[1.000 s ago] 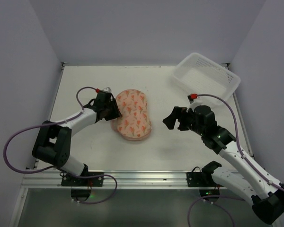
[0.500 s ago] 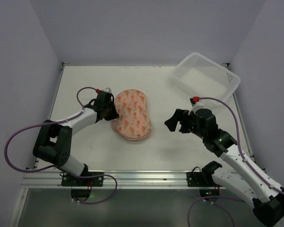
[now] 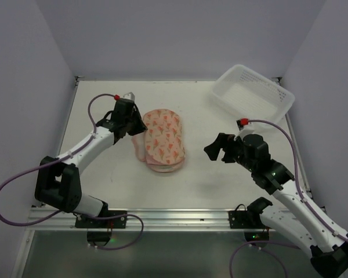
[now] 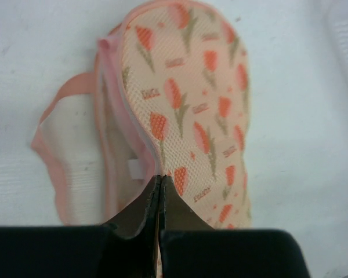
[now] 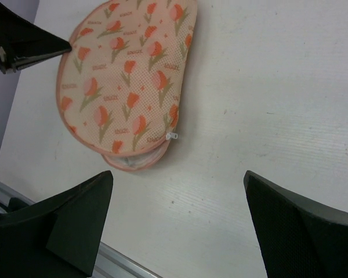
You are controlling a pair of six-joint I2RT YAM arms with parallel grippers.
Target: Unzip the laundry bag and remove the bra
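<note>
Now left gripper [image 4: 159, 180] pinches the bag [image 4: 188, 98] rim at its tips, levering the top open; right gripper [image 3: 217, 150] waits, spread.

The left gripper [image 3: 138, 130] has shut on the edge of the laundry bag [image 3: 165, 139] and moved a little toward 12 o'clock. The top half of the bag has tipped up, so the bottom half now peeks out on the 9 o'clock side. The right gripper [image 3: 217, 152] has slid slightly toward 4 o'clock.
</note>
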